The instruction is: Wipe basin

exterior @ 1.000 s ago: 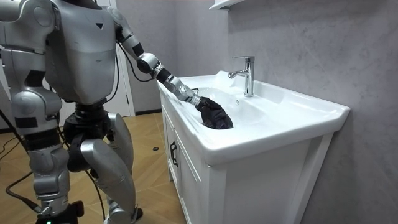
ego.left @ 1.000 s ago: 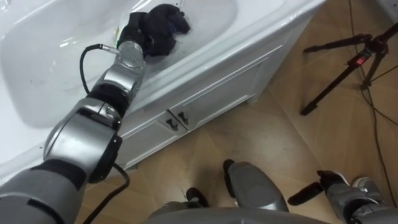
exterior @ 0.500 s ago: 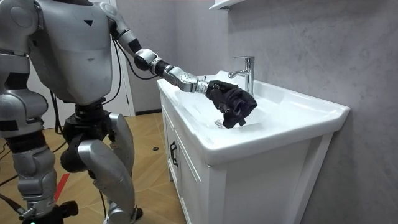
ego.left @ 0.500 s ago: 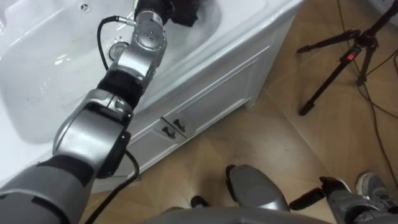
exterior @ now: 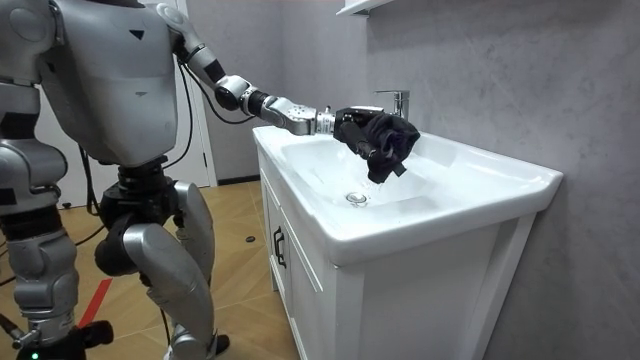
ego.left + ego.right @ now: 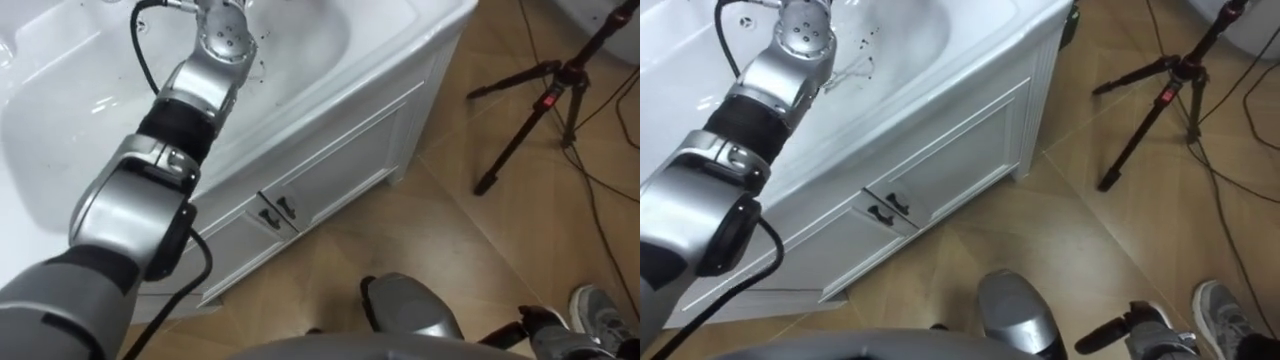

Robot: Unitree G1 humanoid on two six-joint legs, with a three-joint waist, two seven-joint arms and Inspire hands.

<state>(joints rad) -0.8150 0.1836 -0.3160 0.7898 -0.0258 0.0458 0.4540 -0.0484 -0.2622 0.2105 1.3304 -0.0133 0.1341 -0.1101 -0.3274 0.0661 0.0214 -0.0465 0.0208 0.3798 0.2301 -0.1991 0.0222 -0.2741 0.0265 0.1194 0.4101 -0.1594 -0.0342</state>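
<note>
A white basin (image 5: 445,172) tops a white cabinet; its bowl (image 6: 70,120) lies at the upper left of the eye views. In the room view my left hand (image 5: 347,122) is shut on a dark cloth (image 5: 388,140). The cloth hangs bunched in the air over the bowl, above the drain (image 5: 354,198) and just in front of the chrome tap (image 5: 399,118). My left forearm (image 6: 205,70) reaches over the basin's front rim and runs out of the top of the eye views. My right hand (image 6: 1137,327) hangs low at the lower right.
The cabinet's two doors have small dark handles (image 6: 275,207). A black tripod (image 6: 545,95) stands on the wooden floor to my right, with cables around it. A shoe (image 6: 603,312) shows at the lower right. A shelf (image 5: 362,7) hangs above the tap.
My left hand has lifted the cloth off the bowl's near side and carried it up and towards the tap. The eye views have shifted with my head.
</note>
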